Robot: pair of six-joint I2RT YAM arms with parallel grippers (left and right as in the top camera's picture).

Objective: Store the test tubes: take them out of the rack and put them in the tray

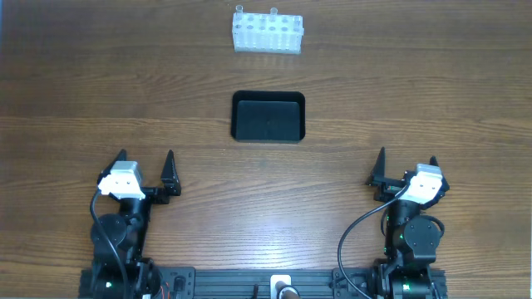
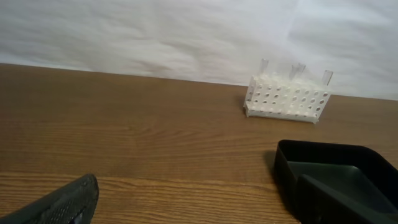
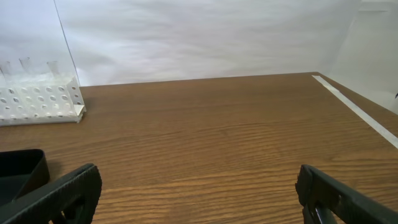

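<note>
From above: wide-open, empty left gripper (image 1: 146, 156) and right gripper (image 1: 407, 158) near arm bases, well apart from black tray (image 1: 268, 119) at centre of table (image 1: 416, 83). Beyond tray, white rack (image 1: 267, 33) holding upright test tubes (image 1: 239, 11).
From left wrist: rack behind tray, apart.
From right wrist: rack far off, tray corner close by.

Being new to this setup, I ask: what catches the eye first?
The white perforated plastic rack with clear test tubes stands at the far middle of the brown wooden table. The black rectangular plastic tray lies nearer the arms. The left gripper and right gripper, both open, rest near the bases.
</note>
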